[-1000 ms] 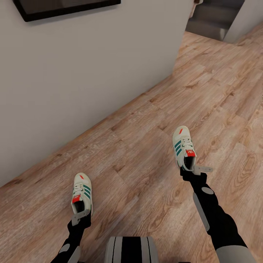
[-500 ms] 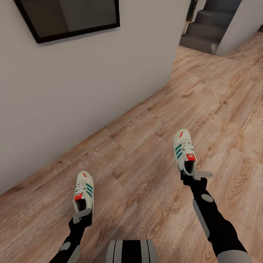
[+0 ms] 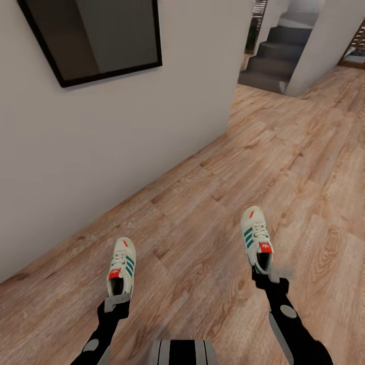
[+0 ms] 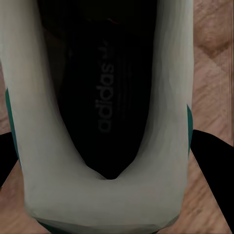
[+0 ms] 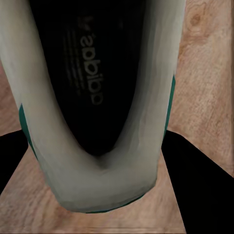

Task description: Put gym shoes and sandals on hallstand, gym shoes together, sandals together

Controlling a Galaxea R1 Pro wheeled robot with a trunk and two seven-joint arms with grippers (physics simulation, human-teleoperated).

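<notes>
Transit phase, both arms loaded. In the head view the left gripper (image 3: 114,303) is clenched on the heel of one gym shoe (image 3: 121,266), seen at lower left of the frame, and the right gripper (image 3: 266,278) is clenched on the heel of the second gym shoe (image 3: 256,238) at lower right; both toes point away from the robot. The wrist views look straight into the dark insoles of the left shoe (image 4: 105,126) and the right shoe (image 5: 95,97), with dark fingers (image 4: 212,161) pressed against the heel walls.

Compared with the two earlier head pictures, the whole scene has shifted: the dark framed panel (image 3: 94,35) on the grey wall (image 3: 101,152) now shows far more of itself at upper left, and the grey stairs (image 3: 276,56) at upper right have come further into frame. This reads as camera and base motion, not object motion; the right shoe sits slightly lower in frame.

Both shoes appear carried above the corridor floor (image 3: 304,152). Judged stage: travelling toward the hallstand; placement and the sandals remain.
</notes>
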